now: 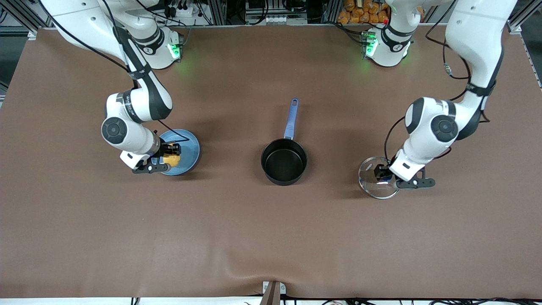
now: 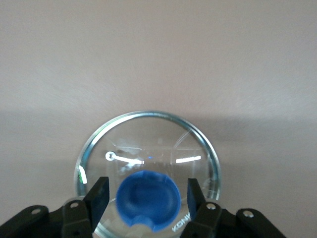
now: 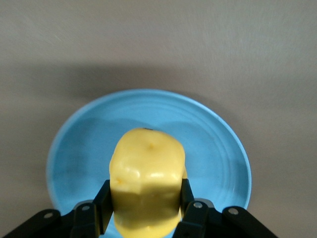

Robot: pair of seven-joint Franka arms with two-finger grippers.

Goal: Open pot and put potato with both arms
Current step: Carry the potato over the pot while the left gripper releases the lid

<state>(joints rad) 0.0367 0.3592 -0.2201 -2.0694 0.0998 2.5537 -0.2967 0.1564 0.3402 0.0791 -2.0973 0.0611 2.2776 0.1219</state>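
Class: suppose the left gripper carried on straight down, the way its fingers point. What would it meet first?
Most likely the blue knob of the glass lid, which sits between the left gripper's open fingers. The lid lies on the table, so little travel seems left; exact depth is unclear.

black pot (image 1: pixel 284 161) lidless, potato (image 1: pixel 172 159) gripped

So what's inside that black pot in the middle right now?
Nothing: the pot stands uncovered and its dark bottom shows bare. Its glass lid lies on the table toward the left arm's end, and the potato sits over the blue plate in the right end effector.
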